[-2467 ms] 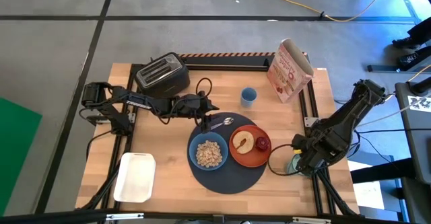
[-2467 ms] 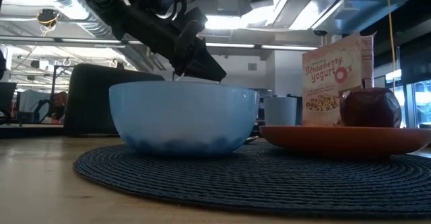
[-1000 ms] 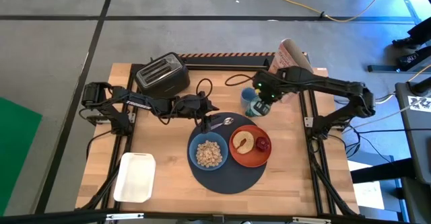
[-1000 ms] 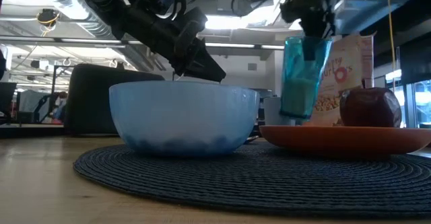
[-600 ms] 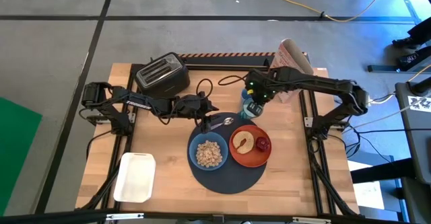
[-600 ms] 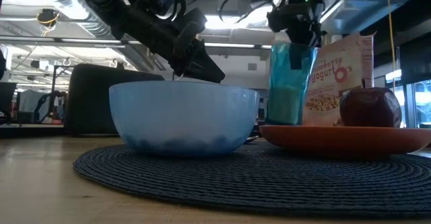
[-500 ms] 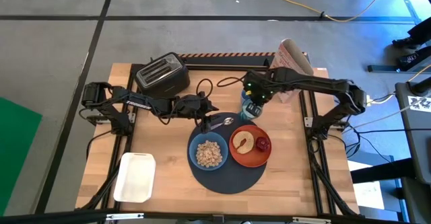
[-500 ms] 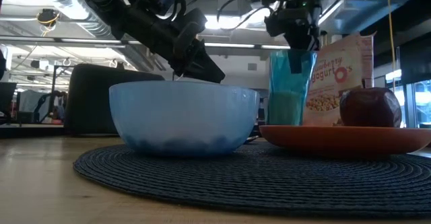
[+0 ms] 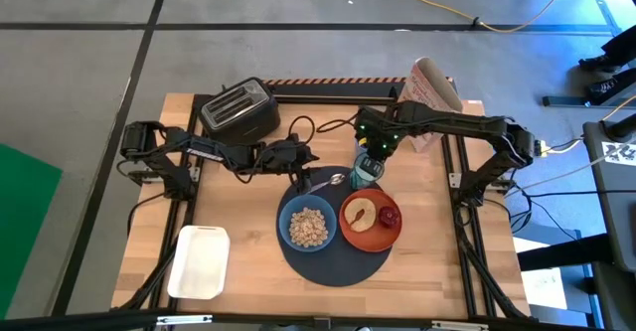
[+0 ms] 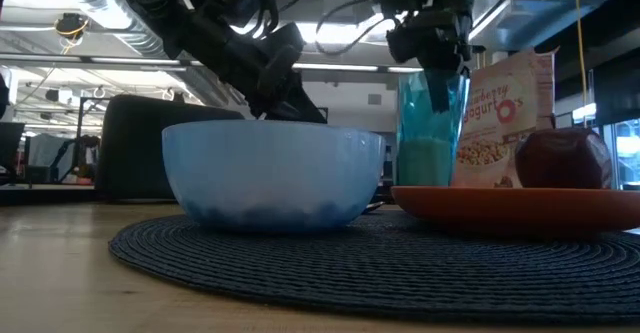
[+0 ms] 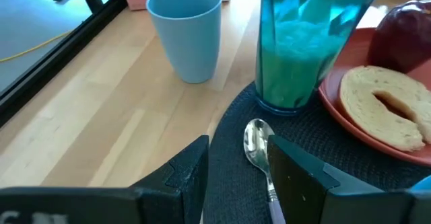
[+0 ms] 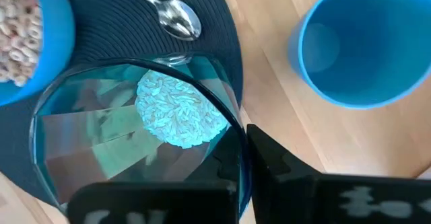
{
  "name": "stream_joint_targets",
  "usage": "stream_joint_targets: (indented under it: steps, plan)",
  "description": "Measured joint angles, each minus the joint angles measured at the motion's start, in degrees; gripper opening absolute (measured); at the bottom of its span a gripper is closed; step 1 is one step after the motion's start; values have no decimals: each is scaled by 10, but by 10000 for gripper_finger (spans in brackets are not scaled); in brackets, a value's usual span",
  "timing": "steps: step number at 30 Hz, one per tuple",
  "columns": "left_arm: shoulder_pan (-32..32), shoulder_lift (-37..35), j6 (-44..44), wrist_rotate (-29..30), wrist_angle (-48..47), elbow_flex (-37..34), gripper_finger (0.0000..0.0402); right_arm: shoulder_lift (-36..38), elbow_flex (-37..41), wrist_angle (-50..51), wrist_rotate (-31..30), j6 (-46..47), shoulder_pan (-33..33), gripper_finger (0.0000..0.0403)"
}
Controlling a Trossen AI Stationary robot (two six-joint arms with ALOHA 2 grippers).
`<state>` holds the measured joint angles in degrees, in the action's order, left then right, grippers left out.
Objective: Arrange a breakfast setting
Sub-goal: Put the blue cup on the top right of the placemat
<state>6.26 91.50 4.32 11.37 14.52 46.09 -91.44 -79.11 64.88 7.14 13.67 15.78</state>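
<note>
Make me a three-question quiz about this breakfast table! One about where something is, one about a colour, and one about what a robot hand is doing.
1. Where is the spoon?
A. inside the toaster
B. on the dark placemat, beside the bowl
C. on the white tray

2. What colour is the plate under the toast?
A. orange-red
B. yellow
C. white

3. What is the right gripper doing?
A. resting empty at the table edge
B. holding the cereal box
C. gripping the green-tinted glass

Answers:
1. B: the high view shows the spoon lying on the placemat just behind the bowl.
2. A: the plate's rim shows orange-red in the high and low views.
3. C: the right wrist view shows its fingers closed over the rim of the glass.
</note>
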Motion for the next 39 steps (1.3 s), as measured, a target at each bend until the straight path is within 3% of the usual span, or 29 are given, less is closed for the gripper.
stream_joint_targets:
  steps: [11,18,39]
  plan:
    - [0,0,17,-3,-25,0,147,-16,0,5,31,-1,0,0]
    - [0,0,48,-50,-71,0,147,-15,0,1,23,2,0,4]
    - [0,0,58,-30,-96,0,147,-3,-5,-8,27,-7,0,163]
